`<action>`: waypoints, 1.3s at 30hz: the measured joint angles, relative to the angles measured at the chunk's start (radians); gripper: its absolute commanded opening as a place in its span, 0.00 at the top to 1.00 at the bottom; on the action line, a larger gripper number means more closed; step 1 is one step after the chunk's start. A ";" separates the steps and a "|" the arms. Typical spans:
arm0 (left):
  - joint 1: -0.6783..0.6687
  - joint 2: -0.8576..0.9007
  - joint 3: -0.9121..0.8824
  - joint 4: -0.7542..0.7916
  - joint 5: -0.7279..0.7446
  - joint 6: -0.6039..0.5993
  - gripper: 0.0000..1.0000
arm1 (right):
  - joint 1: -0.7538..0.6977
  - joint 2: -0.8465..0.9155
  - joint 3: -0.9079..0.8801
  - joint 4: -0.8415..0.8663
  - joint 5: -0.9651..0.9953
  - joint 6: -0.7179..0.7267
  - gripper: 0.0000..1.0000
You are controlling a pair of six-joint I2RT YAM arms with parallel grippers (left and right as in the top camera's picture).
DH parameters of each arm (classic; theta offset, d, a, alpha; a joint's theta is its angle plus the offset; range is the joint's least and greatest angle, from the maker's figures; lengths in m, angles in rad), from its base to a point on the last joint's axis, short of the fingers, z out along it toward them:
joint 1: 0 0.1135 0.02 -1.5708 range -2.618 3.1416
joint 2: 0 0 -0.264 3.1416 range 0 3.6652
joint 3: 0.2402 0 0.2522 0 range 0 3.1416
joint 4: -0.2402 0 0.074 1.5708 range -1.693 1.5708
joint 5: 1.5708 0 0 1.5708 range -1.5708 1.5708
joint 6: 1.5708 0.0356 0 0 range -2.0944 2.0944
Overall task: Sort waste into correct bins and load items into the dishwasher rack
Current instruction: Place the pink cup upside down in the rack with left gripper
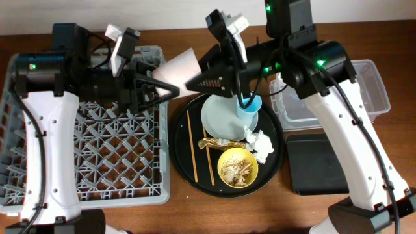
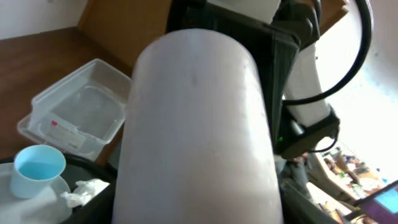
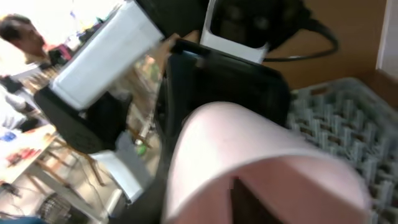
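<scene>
Two pairs of fingers meet at one small pink cup [image 1: 179, 67], which hangs in the air above the far right corner of the dishwasher rack [image 1: 97, 162], close to the far rim of the round black tray [image 1: 177, 140]. The left gripper [image 1: 158, 89] reaches in from the rack side toward the cup's narrow base. The right gripper [image 1: 207, 79] comes from the tray side at its wide mouth. In both wrist views the cup fills the frame and hides the fingers, but the left pair is closed on the cup and bears the weight, while the right pair is opening.

This reads as a handover toward the rack. To do it well, the left fingers should clamp squarely on the cup wall, clear of the right fingers, before the right pair lets go. A smooth tapered cup can slip toward its narrow end. The right arm should then back straight off along the cup's axis, not sideways, so the cup is not twisted.

On the round tray lie the light-blue cup [image 1: 249, 107] on the plate [image 1: 218, 117], chopsticks [image 1: 193, 146], yellow bowl [image 1: 221, 162] with scraps [image 1: 235, 170], napkin [image 1: 261, 144] and wrapper [image 1: 218, 142]. The clear tub [image 1: 370, 91] and shallow black tray [image 1: 318, 162] sit right of it on the table [image 1: 390, 39].
</scene>
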 measured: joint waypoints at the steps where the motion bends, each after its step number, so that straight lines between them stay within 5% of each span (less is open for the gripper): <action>1: -0.002 -0.006 0.000 0.004 -0.007 0.003 0.52 | -0.002 0.000 0.000 -0.001 0.002 0.005 0.46; 7: 0.033 -0.019 0.000 0.050 -0.086 -0.025 0.52 | -0.098 0.002 0.000 -0.007 0.003 0.025 0.37; 11: 0.091 -0.026 0.000 0.202 -0.232 -0.208 0.53 | -0.235 0.004 0.000 -0.102 0.007 0.054 0.37; 16: 0.091 -0.028 0.000 0.330 -0.691 -0.561 0.53 | -0.337 0.008 0.000 -0.281 0.092 0.061 0.37; 20: 0.049 -0.027 0.000 0.325 -0.990 -0.697 0.53 | -0.359 0.008 -0.002 -0.418 0.294 0.062 0.37; 28: -0.044 0.094 0.000 0.322 -1.262 -0.773 0.53 | -0.359 0.009 -0.002 -0.549 0.665 0.061 0.37; 39: -0.045 0.341 0.000 0.333 -1.339 -0.785 0.53 | -0.359 0.009 -0.002 -0.573 0.755 0.060 0.37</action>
